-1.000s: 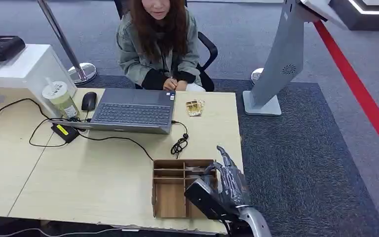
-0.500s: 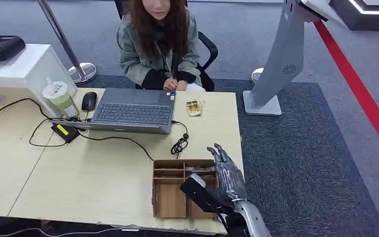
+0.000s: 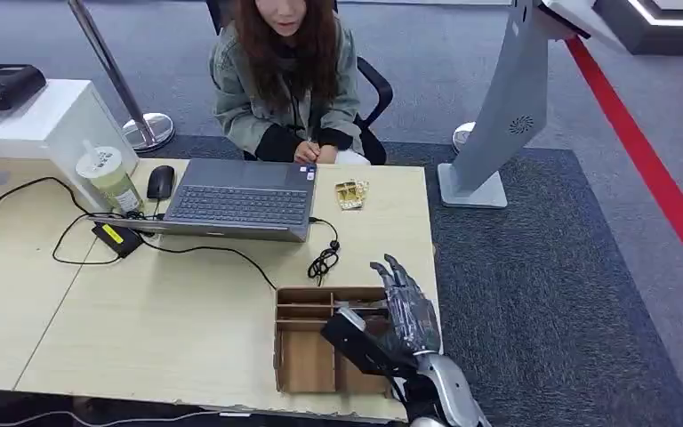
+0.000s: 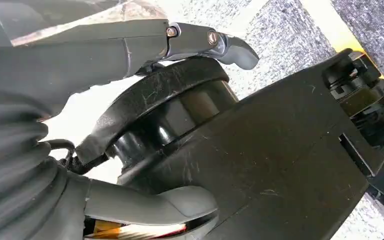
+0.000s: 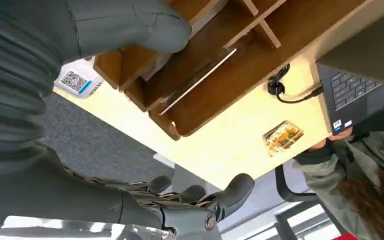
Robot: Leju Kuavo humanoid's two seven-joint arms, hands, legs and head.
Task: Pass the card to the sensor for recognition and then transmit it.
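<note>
Right hand: the grey many-fingered right hand (image 3: 405, 311) sits low and right of centre in the head view, fingers spread and holding nothing, hovering over the right side of the tray. Against the earlier pictures it has barely moved and was already above the tray; I judge it is lining up for a pick.
Desk: the pale wooden desk (image 3: 142, 311) fills the left and middle of the head view.
Person: a person in a grey-green jacket (image 3: 276, 89) sits at the top centre behind the desk, hands resting by the laptop, unchanged.
Laptop: the open dark grey laptop (image 3: 236, 200) lies upper centre, with a black cable (image 3: 323, 258) coiled just beside it.
Tray: the brown wooden compartment tray (image 3: 307, 342) stands at lower centre, near the desk's front edge.
Card: the thin white flat card (image 5: 200, 80) leans on edge inside a tray compartment in the right wrist view, apart from the thumb (image 5: 130, 25); not yet gripped.
Left hand: the left hand (image 4: 145, 50) hangs beside dark body parts in the left wrist view; it is spread open.
Meaning: the pick is not yet done; sensing and handing over remain.
</note>
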